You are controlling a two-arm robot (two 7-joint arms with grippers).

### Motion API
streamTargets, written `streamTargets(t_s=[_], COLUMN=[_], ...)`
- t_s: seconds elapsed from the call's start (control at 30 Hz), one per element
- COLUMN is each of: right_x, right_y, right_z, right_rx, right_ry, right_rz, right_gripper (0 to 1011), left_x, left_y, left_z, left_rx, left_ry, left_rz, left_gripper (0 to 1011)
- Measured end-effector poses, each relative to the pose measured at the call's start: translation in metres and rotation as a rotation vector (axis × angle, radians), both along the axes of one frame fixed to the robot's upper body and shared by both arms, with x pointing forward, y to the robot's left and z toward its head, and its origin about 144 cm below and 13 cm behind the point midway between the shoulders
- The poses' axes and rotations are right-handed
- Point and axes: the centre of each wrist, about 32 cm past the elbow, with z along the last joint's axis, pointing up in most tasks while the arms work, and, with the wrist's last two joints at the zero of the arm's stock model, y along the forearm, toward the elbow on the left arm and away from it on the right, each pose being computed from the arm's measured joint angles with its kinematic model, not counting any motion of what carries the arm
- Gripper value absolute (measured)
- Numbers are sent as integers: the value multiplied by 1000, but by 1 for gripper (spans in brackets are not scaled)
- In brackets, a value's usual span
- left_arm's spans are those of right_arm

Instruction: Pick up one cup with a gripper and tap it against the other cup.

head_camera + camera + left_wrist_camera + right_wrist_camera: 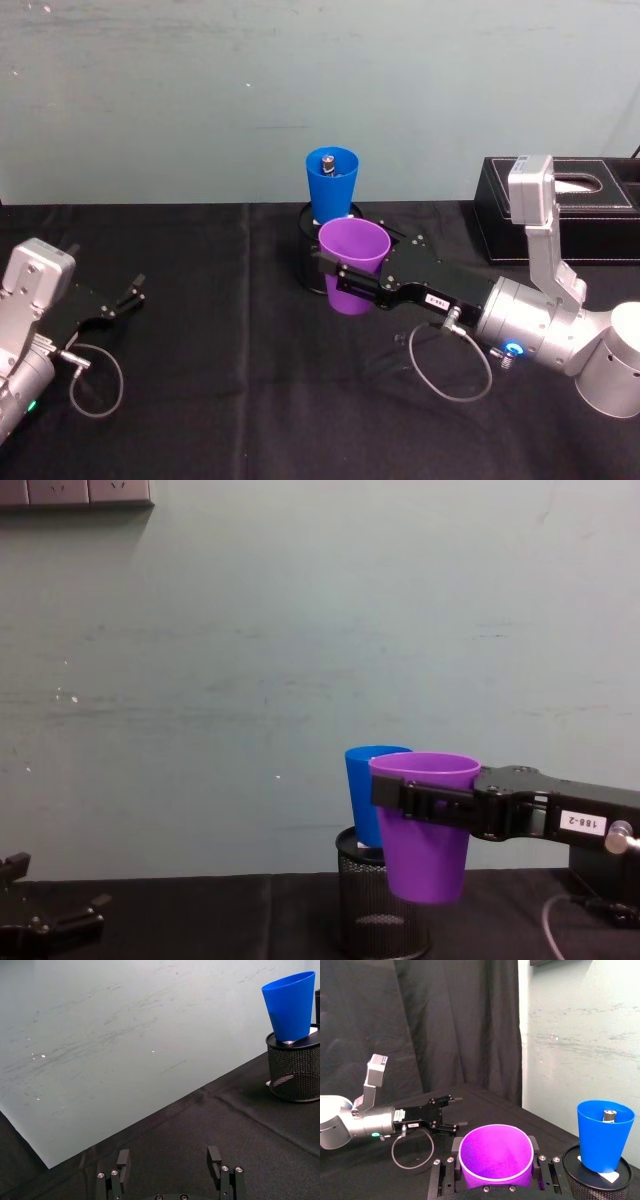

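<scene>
Blue cup on mesh holder; open cloth to its left, tissue box right. Right gripper clamped on purple cup — lifted, just before the blue cup. Left gripper — jaws apart, far left.

Purple cup, bright blue cup, black mesh holder, black tablecloth, pale grey-green scuffed wall

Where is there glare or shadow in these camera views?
Left wrist view: small bright glints on the wall. Head view: ring light glows blue on the right arm. Right wrist view: purple cup brightly lit inside, dark curtain behind.
</scene>
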Motion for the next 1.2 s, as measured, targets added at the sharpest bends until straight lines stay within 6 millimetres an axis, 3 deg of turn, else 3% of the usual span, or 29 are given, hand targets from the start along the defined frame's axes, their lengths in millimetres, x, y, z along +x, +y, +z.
streamTargets(t_s=[1.2], right_x=[0], right_y=[0], right_z=[0], right_rx=[0], right_ry=[0], right_rz=[0], right_gripper=[754], left_x=[0], left_y=[0], left_z=[0], left_rx=[0], left_ry=[0], left_rz=[0], left_gripper=[1000])
